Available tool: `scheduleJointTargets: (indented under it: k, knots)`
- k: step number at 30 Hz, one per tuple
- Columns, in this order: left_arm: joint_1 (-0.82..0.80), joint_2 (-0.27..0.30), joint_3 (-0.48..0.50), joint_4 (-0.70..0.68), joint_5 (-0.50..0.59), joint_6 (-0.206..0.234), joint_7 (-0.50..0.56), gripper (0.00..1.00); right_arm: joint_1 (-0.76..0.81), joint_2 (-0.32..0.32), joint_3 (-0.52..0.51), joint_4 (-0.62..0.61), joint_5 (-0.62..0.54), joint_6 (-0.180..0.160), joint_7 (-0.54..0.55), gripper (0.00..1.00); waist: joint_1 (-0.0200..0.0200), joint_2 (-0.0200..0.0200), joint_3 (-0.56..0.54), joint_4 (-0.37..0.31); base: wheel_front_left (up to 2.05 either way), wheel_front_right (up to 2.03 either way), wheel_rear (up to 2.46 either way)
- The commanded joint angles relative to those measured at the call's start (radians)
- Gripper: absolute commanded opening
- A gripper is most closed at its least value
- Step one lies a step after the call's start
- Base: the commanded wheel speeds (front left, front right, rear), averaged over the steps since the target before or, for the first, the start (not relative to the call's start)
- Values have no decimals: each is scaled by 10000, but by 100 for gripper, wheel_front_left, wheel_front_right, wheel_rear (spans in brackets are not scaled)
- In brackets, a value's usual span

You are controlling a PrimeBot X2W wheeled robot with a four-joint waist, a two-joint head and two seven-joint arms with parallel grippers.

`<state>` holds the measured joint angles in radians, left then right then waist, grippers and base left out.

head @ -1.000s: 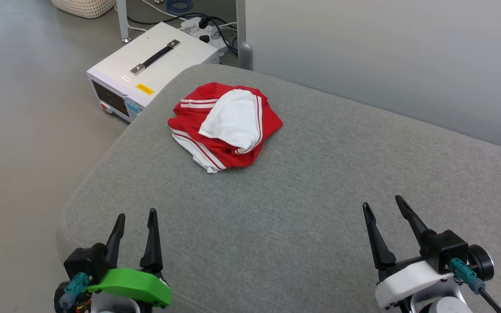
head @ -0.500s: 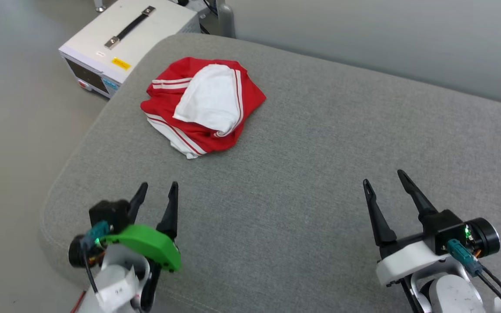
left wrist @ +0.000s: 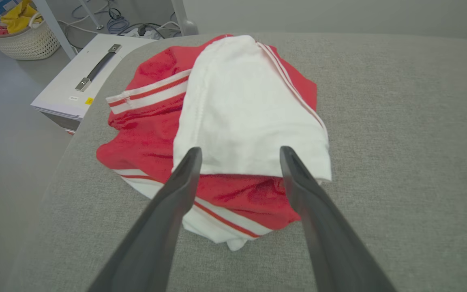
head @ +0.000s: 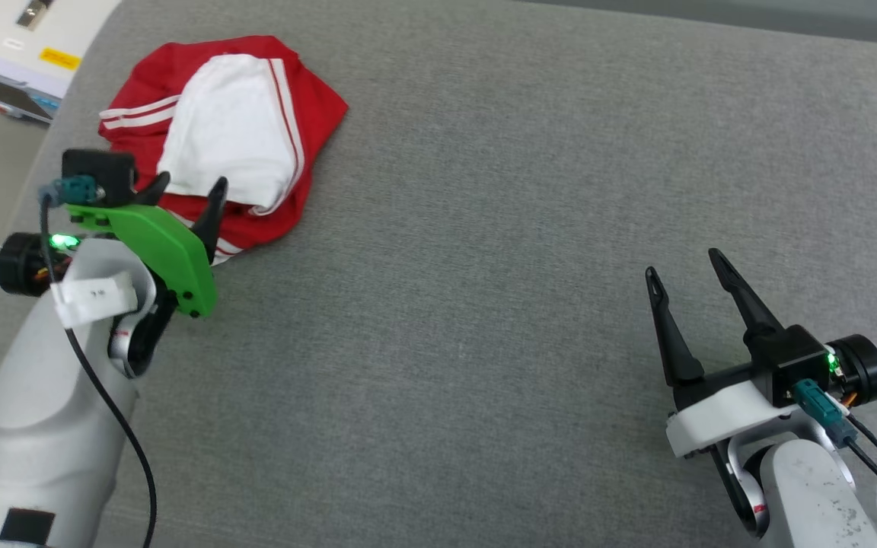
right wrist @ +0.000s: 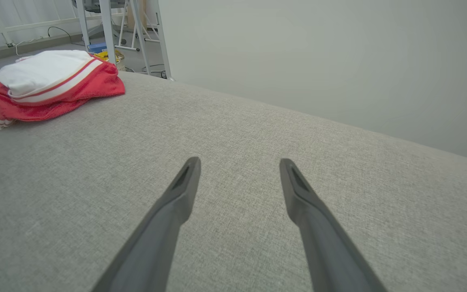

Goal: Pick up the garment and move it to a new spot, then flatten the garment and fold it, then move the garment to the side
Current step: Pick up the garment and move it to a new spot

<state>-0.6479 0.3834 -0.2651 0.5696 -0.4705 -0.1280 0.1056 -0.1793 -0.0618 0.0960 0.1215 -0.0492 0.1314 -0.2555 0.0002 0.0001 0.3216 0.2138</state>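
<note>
The garment (head: 229, 137) lies bunched in a heap near the far left corner of the grey cushioned surface (head: 484, 190), red with a white sleeve on top and striped trim; no lettering shows. My left gripper (head: 189, 183) is open at the heap's near edge, its fingers above the cloth with nothing between them. In the left wrist view the garment (left wrist: 233, 121) lies just beyond the left gripper (left wrist: 239, 152). My right gripper (head: 682, 262) is open over bare surface at the lower right, far from the heap. The right wrist view shows the garment (right wrist: 51, 87) at far left and my right gripper (right wrist: 239, 162).
A white equipment case (left wrist: 75, 87) with a black handle stands on the floor beyond the surface's left edge. A woven basket (left wrist: 18, 34) and cables lie farther back. A pale wall (right wrist: 318, 61) runs behind the surface.
The head camera has tilted down and the whole picture has shifted. My left arm has reached forward to the garment's near edge. The right gripper has moved a little and come lower.
</note>
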Motion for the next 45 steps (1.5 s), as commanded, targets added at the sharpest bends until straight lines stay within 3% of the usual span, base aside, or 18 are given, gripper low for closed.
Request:
scheduleJointTargets:
  k: [1,14,15,16,28,34,40,45]
  knots:
    - [-372,232,-128,114,-234,-25,181,100,-237,26,16,4,-39,-7,-51,100,-2,-1,841,-867,0,0,0]
    - [-1702,1807,-1103,1100,-2681,-26,2377,100,-656,100,-264,-42,104,-7,-61,100,-2,-1,1514,-1506,0,0,0]
    - [-1710,1885,-1219,1090,-2757,-26,2411,15,-677,102,-299,-56,100,-7,-61,100,-2,-1,1498,-1514,0,0,0]
    - [-1709,1937,-1287,1086,-2841,-26,2365,0,-696,103,-334,-61,96,-7,-61,100,-2,-1,1460,-1517,0,0,0]
    - [-1371,2246,-1861,332,-2441,-26,446,0,-241,113,-412,198,101,-7,-62,100,-2,-1,98,-1332,0,0,0]
    - [-986,2187,-2256,-953,-2110,48,315,0,156,114,-612,262,190,-7,-62,100,-2,-1,-868,-1259,0,0,0]
    - [-457,1685,-2959,-2772,-1909,353,877,0,451,115,-734,272,341,-7,-62,100,-2,-1,-1559,-1408,0,0,0]
    - [-130,833,-3632,-3743,-1903,614,1310,0,631,115,-800,262,485,-7,-62,100,-2,-1,-1934,-1748,0,0,0]
